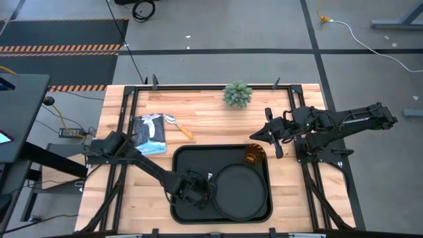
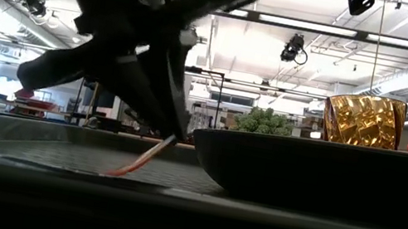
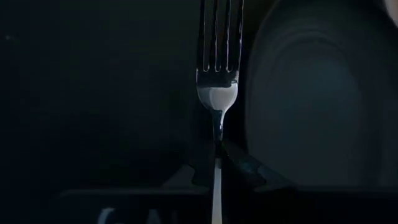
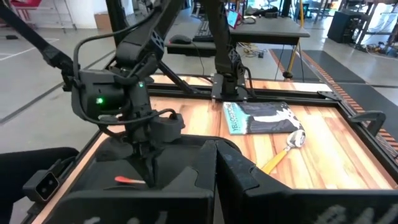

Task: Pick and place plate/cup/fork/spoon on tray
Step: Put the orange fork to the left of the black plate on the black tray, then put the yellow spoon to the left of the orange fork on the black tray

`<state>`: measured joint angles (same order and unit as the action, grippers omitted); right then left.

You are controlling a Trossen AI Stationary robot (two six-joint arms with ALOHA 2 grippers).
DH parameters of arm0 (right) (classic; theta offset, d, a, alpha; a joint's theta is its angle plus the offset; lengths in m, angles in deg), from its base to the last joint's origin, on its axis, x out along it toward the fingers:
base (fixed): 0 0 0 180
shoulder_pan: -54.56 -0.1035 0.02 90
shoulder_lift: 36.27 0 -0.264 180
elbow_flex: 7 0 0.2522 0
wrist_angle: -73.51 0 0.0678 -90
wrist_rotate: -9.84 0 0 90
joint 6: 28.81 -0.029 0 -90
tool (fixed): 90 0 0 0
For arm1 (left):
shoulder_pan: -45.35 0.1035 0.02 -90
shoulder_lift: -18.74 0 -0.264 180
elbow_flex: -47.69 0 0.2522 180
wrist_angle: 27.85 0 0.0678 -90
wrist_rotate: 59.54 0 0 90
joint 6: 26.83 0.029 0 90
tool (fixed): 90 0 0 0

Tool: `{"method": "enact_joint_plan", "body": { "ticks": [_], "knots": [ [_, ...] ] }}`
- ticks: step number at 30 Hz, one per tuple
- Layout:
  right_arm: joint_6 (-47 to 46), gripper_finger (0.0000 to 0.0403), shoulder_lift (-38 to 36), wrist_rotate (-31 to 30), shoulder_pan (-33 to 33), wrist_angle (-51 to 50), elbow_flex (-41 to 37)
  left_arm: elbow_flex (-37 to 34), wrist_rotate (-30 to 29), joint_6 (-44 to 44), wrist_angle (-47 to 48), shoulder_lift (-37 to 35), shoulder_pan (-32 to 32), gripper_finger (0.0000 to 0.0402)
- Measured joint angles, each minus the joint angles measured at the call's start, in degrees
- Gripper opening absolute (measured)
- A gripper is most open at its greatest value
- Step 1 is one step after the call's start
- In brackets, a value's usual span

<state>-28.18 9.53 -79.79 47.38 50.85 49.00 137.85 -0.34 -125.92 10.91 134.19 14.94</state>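
In the overhead view we see the large black rectangular tray (image 1: 182, 158) with rounded corners in the lower centre of the frame, on the pale wooden table (image 1: 205, 122). The round matte black plate (image 1: 241, 192) already lies in the tray's lower right part, and the small translucent amber tumbler (image 1: 255, 155) stands in the tray's upper right corner.

The left gripper (image 1: 195, 188) is down over the tray's lower left area, just beside the plate. Its wrist view shows the small fork with silver tines (image 3: 218, 37) pinched narrowly between the dark fingers (image 3: 239, 163), tines pointing away from the camera (the plate's rim curves at the frame's right). In the low view the fork's orange handle slants down to the tray floor at centre left.

The right gripper (image 1: 269, 135) hangs above the table near the tumbler, toward the right of the frame; its fingers are shut.

The orange-handled spoon with a silver oval bowl (image 1: 178, 125) lies on the table above the tray, touching a blue-and-white booklet (image 1: 151, 134). A small green bushy plant (image 1: 237, 94) sits at the table's upper edge.
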Motion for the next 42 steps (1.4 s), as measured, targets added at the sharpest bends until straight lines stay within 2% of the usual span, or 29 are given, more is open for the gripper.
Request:
{"method": "enact_joint_plan", "body": {
  "ticks": [12, 17, 26, 31, 37, 42],
  "knots": [
    [0.49, 0.0011, 0.0, 1.08, 0.0, 0.16, 0.0, 0.0, 0.14, -2.58, -2.01, 0.07, 0.01, 0.0025],
    [1.05, 0.0011, 0.0, 2.55, 0.0, 0.24, 0.0, 0.0, 3.5, -4.88, -1.83, 0.07, 0.17, 0.0025],
    [2.61, 0.0011, 0.0, 3.16, 0.01, 0.25, 0.0, 0.0, 5.22, -7.01, -0.23, 0.07, 1.9, 0.003],
    [2.78, 0.0011, 0.0, 5.62, 0.0, 0.23, 0.0, 0.0, 5.6, -6.81, 0.14, 0.07, 2.39, 0.0064],
    [2.93, 0.0011, 0.0, 5.76, 0.0, 0.25, 0.0, 0.0, 6.06, -6.74, 0.88, 0.07, 2.39, 0.0117],
    [2.99, 0.0011, 0.0, 5.76, 0.0, 0.28, 0.0, 0.0, 6.02, -4.74, 4.07, -0.54, 2.39, 0.0141]
  ]
}}
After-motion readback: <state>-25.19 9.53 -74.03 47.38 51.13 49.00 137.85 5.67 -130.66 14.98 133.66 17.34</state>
